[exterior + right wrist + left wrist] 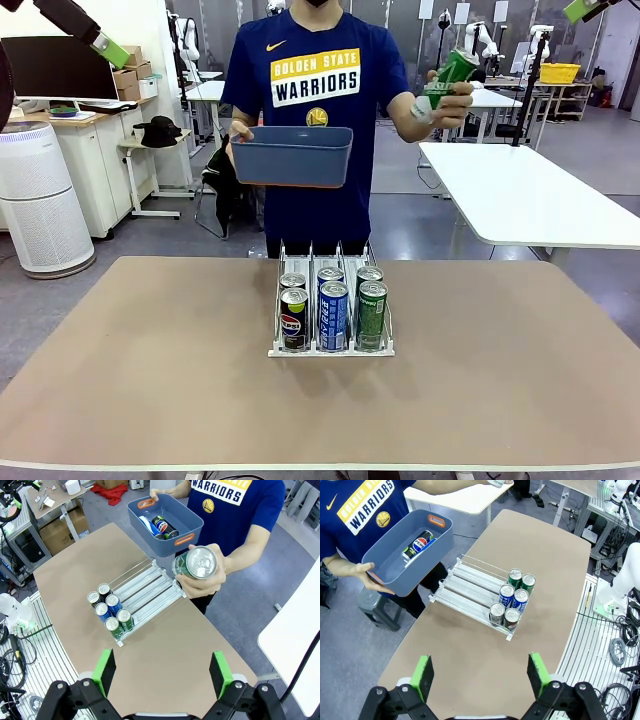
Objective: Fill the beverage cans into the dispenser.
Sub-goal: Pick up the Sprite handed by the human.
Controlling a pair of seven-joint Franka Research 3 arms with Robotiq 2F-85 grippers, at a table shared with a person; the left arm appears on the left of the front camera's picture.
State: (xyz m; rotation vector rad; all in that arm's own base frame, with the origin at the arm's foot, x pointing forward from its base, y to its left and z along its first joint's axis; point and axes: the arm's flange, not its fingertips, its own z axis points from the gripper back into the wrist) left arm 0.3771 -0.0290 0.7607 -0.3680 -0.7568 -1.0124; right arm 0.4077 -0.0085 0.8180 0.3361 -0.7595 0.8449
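I read both sets of jaws as released: the left gripper (481, 672) and right gripper (162, 672) stand wide above the table (150, 360), holding nothing. The dispenser (330, 352) sits mid-table with six beverage cans (333, 315) at its front lip. At its 12 o'clock the person holds a blue bin (292, 157). At 2 o'clock a hand (447, 100) grips a green can (458, 68).

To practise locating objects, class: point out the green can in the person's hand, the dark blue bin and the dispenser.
green can (202, 562), right wrist view, its silver top.
dark blue bin (292, 158), front view, its front wall.
dispenser (465, 587), left wrist view, a bare lane.
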